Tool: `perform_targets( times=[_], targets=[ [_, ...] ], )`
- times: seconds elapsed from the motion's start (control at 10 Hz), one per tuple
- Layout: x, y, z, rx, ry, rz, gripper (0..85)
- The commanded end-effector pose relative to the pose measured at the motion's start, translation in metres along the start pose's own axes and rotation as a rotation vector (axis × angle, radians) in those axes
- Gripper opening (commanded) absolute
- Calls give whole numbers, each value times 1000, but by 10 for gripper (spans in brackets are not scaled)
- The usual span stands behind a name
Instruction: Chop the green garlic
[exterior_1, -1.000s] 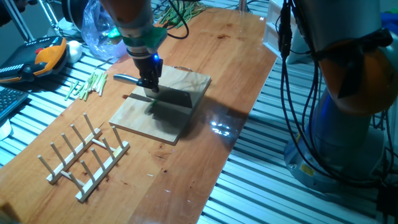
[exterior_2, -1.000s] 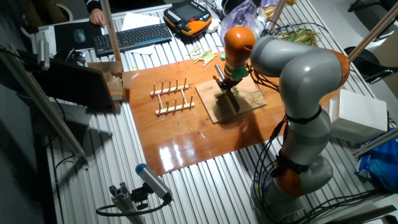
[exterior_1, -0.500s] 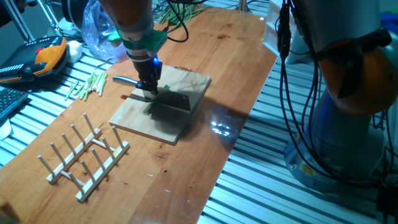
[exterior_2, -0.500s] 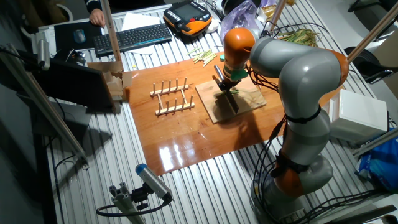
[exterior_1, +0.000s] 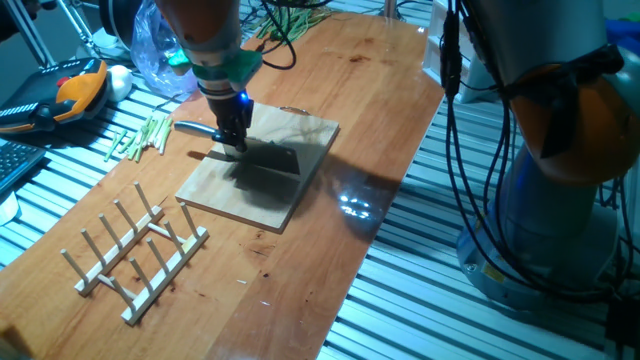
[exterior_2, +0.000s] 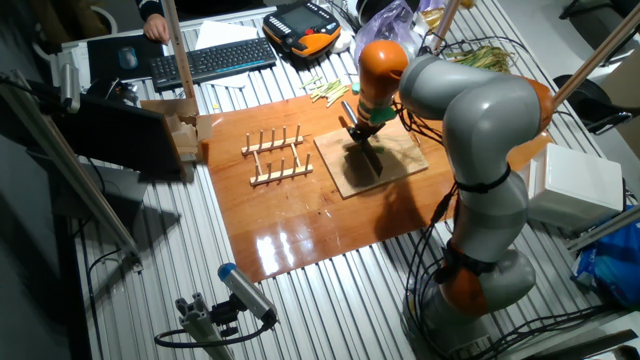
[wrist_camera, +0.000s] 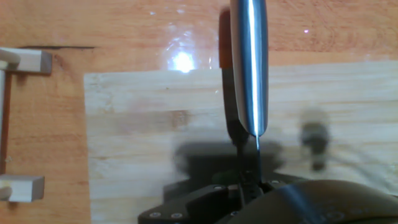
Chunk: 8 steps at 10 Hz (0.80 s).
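- Tool (exterior_1: 235, 143): one, closed on one knife (exterior_1: 272, 160), gripping it where handle meets blade.
- Knife's long axis lies across the cutting board (exterior_1: 232, 196). The blade is low over the middle and the handle points toward the pale sticks (exterior_1: 143, 135).
- Green garlic: a bunch at the back of the table, beyond the board, seen in both fixed views.
- Count on the worktop (exterior_1: 300, 280): one board, one peg rack (exterior_1: 135, 250), one bunch of green garlic, and a loose scatter of sticks.
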<state>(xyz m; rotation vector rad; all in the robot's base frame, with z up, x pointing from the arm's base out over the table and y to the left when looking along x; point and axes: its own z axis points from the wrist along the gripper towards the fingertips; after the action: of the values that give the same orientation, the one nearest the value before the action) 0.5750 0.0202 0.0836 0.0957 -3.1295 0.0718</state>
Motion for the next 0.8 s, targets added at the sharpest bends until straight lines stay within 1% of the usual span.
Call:
perform_targets(
  times=[0.0,0.1,0.3,0.4,0.6,0.7],
  targets=[
    [-1,-1,-8,-2,-1,-2,0],
    [2,0,-12,0,6,3,0],
    [7,2,-14,6,5,9,0],
    [9,-1,-13,20,0,3,0],
    [15,-14,-4,-1,-14,-11,0],
    [17,-14,-1,-7,-17,-8,0]
  ],
)
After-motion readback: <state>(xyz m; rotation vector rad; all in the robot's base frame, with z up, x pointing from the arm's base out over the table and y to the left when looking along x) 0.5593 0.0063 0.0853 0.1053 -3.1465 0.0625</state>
